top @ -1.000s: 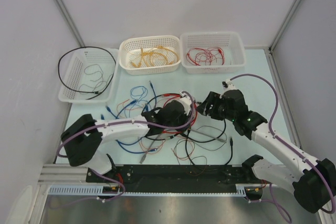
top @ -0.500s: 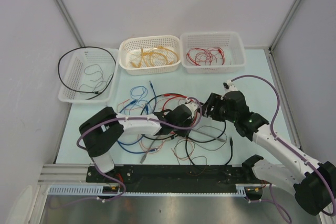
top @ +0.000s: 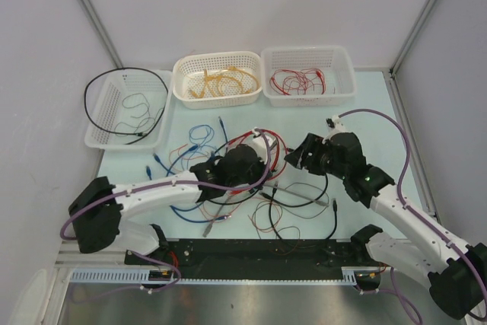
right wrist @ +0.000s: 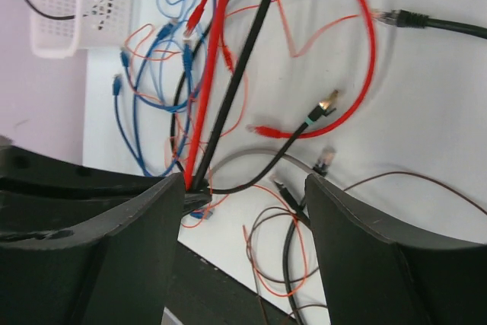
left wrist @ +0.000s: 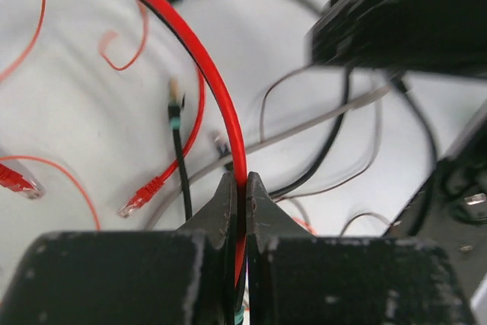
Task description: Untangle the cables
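Note:
The cables lie in a loose tangle (top: 228, 188) of red, blue, black, grey and thin orange wires on the pale table. My left gripper (left wrist: 238, 188) is shut on a thick red cable (left wrist: 221, 89), and a black cable runs through the jaws beside it. In the top view the left gripper (top: 262, 151) sits over the tangle's middle. From the right wrist, the red cable (right wrist: 205, 89) and black cable (right wrist: 243, 66) run taut into those jaws. My right gripper (right wrist: 243, 211) is open above loose wires with nothing between its fingers. It hangs just right of the left gripper (top: 294, 157).
Three white baskets stand at the back: the left one (top: 99, 142) holds black cable, the middle one (top: 217, 57) orange-yellow cables, the right one (top: 308, 49) red cables. A black rail (top: 251, 253) runs along the near edge. White walls enclose the table.
The left gripper shut on the red cable and rose a little with it. The right arm has barely moved.

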Tool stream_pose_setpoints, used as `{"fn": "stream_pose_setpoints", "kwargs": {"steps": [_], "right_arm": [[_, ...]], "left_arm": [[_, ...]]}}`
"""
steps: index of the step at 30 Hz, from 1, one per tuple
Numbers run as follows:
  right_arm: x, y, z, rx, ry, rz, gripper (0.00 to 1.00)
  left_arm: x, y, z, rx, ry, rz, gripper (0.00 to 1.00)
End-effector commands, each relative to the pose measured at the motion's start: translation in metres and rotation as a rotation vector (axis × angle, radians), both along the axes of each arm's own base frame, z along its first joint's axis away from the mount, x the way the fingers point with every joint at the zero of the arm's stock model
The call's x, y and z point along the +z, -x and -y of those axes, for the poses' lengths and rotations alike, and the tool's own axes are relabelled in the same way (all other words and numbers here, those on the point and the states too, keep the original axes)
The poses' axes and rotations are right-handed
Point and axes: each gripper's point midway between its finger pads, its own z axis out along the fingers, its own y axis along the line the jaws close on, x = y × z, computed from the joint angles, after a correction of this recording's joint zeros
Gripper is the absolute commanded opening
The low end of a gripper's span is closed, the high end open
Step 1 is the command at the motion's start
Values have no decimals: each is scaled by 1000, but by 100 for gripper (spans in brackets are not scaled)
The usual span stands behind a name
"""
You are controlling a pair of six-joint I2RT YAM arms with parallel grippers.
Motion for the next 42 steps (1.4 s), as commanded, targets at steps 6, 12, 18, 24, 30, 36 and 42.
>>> {"fn": "stream_pose_setpoints", "kwargs": {"steps": [6,12,18,24,30,36,42], "right_arm": [[48,4,-38,118,-179,104,70],[59,-1,-35,92,-176,144,70],[47,-12,-41,95,-147,124,69],[41,-27,-50,95,-141,133,63],[39,-30,-44,77,-106,127,63],[36,-17,-15,23,-15,121,82],[47,-21,-1,-8,2,160,81]], "left_arm": [[63,11,18,-123,188,132,1],[59,18,22,-148,175,133,1],[63,25,29,-169,189,140,1],[62,38,34,-195,182,141,1],[56,45,34,-201,162,138,1],[54,43,31,-187,145,143,1],[52,44,33,-190,145,144,0]]}}
